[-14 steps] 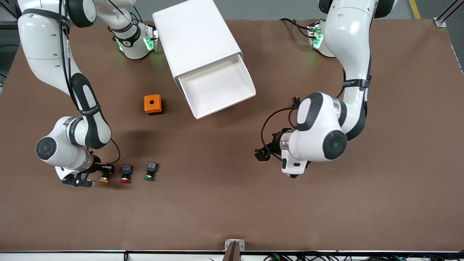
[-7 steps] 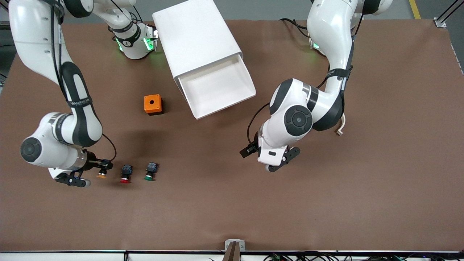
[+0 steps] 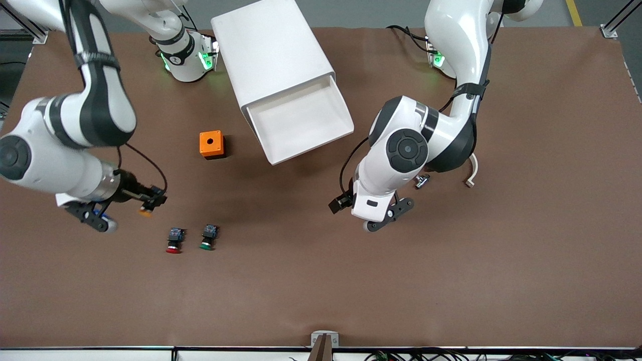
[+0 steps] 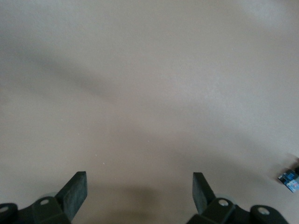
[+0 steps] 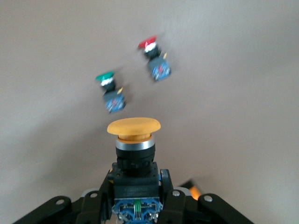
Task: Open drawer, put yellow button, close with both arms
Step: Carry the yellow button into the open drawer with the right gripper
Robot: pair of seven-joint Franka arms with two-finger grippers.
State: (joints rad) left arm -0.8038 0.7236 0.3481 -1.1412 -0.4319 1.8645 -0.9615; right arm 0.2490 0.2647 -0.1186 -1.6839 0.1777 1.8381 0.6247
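My right gripper is shut on the yellow button and holds it in the air over the table near the right arm's end. In the right wrist view the fingers clamp its black-and-blue body, and the yellow cap sticks out past them. The drawer stands pulled out of the top of the white cabinet, and its tray holds nothing. My left gripper is open and empty, pointing down over bare table beside the drawer's front.
The red button and the green button lie side by side, nearer the front camera than the held button. An orange box with a hole sits beside the cabinet. A small blue part shows in the left wrist view.
My right gripper has lifted the yellow button off the table, away from the red and green buttons. My left arm stayed almost where it was, and its hand now hangs pointing down.
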